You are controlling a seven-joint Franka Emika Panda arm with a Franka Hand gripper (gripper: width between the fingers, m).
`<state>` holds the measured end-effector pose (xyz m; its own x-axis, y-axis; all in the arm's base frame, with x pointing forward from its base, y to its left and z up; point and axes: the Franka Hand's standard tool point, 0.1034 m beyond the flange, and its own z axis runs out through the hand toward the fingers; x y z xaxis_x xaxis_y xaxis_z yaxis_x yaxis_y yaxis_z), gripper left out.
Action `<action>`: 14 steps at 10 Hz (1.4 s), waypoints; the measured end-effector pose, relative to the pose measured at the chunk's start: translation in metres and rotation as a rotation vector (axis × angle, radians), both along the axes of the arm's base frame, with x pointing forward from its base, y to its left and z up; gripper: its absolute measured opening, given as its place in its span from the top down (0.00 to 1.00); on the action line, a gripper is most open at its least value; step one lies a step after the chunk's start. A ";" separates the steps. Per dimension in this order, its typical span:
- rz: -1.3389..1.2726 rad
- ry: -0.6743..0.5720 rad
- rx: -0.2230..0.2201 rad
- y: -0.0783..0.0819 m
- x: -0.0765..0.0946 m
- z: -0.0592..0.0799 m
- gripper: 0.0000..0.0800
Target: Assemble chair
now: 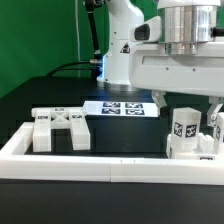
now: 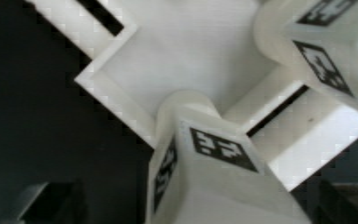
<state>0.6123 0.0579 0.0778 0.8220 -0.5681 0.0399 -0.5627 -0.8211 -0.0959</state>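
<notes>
I stood watching the chair (image 1: 190, 140), which was in loose white parts on the black worktop (image 1: 35, 100), not yet one piece.

The exterior view took in the whole layout. A cluster of chair blocks stood at that view's right, just behind the long white rail (image 1: 100, 162). Among them was an upright block (image 1: 185, 127) showing a square tag. A separate slotted piece (image 1: 60, 126) sat toward that view's left, also close behind the rail and well apart from the cluster. Farther back, between the two, lay the marker board (image 1: 124, 108), in front of the arm's white base (image 1: 125, 50).

The arm's wrist hung over the cluster, with the fingers (image 1: 158, 100) reaching down on either side of the upright block. From out there, one finger was plain on the exterior view's left of the block. The other was hard to pick out against the white parts.

The wrist view settled the matter. Both finger tips showed with clear dark space between each of them and the block, so the fingers were spread wide and gripped nothing. That view also showed a broad flat panel (image 2: 167, 70) lying beneath the block, and a second tagged block (image 2: 318, 55) beside it. Whether the upright block was seated in the panel, I could not tell.
</notes>
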 end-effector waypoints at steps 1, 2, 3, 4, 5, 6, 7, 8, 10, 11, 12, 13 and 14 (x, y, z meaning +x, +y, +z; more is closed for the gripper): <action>0.096 -0.006 -0.009 -0.002 0.000 0.000 0.19; 0.173 -0.010 -0.015 -0.002 0.000 0.000 0.19; 0.260 -0.014 -0.026 -0.002 0.000 0.000 0.19; 0.318 -0.016 -0.033 -0.001 0.000 0.000 0.19; 0.419 -0.021 -0.042 -0.001 0.000 0.000 0.19; 0.495 -0.025 -0.049 -0.001 0.000 0.000 0.19; 0.540 -0.026 -0.055 -0.001 0.000 0.000 0.19; 0.607 -0.027 -0.067 0.000 0.000 0.000 0.19; 0.714 -0.026 -0.086 0.000 -0.001 -0.001 0.19; 0.728 -0.027 -0.088 0.000 -0.001 -0.001 0.31; 0.728 -0.027 -0.088 -0.001 -0.001 -0.001 0.31; 0.726 -0.027 -0.088 -0.001 -0.001 -0.001 0.49; 0.725 -0.027 -0.088 -0.001 -0.001 -0.001 0.64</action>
